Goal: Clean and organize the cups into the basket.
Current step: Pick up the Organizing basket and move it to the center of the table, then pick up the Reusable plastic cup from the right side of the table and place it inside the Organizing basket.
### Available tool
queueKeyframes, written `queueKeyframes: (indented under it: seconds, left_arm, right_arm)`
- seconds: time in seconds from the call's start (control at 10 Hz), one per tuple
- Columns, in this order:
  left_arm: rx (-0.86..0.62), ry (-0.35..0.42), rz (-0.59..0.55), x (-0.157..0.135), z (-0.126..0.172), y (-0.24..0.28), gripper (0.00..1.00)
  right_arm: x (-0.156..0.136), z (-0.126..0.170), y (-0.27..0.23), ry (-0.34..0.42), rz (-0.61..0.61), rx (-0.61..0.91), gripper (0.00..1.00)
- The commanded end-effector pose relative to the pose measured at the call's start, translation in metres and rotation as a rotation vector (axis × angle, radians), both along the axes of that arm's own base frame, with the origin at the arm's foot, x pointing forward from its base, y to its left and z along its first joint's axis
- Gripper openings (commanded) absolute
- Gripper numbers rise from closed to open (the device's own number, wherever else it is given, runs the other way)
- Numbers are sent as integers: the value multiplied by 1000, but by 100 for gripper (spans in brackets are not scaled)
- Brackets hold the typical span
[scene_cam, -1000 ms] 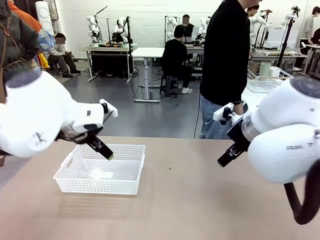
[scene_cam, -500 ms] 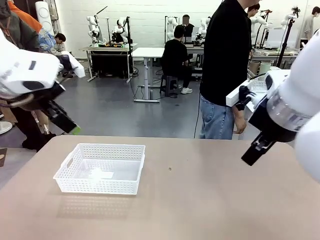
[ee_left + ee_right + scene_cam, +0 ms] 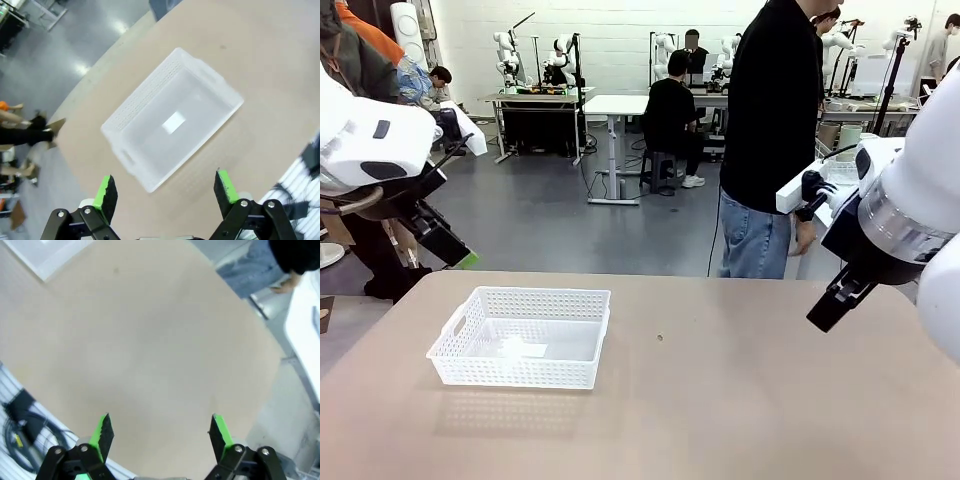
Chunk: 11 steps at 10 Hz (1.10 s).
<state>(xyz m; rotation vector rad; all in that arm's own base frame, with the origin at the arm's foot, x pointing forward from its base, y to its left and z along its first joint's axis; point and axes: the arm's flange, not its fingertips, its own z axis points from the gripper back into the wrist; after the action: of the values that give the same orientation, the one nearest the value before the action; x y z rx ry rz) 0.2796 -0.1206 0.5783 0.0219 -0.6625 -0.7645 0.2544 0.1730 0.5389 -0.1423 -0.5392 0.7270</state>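
At the bottom of each wrist view, the left end effector [image 3: 165, 187] and the right end effector [image 3: 159, 430] stand with pads wide apart, holding nothing, high above the desk [image 3: 720, 400]. Left of centre in the front view sits the basket [image 3: 510, 372], its floor bare but for a white patch. It is thin perforated plastic, so probably light and flexible, and best held by a slot handle or the rim. Upper right, beyond the person [image 3: 775, 120], what seem to be the cups [image 3: 850, 138] stand on a side table. Matte, stiff and tapered, they should suit a pinch across the wall.
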Motion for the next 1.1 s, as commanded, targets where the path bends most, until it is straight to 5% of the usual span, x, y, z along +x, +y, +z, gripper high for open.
queueKeyframes:
  seconds: [0.0, 0.2, 0.4, 0.5, 0.7, 1.0]
  left_arm:
    - [-503, 247, -123, 16, 9, 46, 100]
    - [-946, 498, -158, 24, 8, 107, 100]
    - [-1151, 656, -172, 30, -2, 159, 100]
    - [-1212, 684, -137, 36, -8, 189, 100]
    - [-1085, 705, 40, 40, -27, 231, 100]
    - [-1021, 705, 242, 30, -49, 288, 100]
  right_arm:
    - [-3, 14, -57, 42, 53, 507, 100]
    - [2, 2, -142, 156, 47, 1000, 100]
    - [11, -16, -190, 285, 19, 1194, 100]
    - [17, -31, -211, 410, -22, 1229, 100]
    - [25, -66, -247, 565, -117, 1222, 100]
    - [16, -102, -309, 601, -289, 1218, 100]
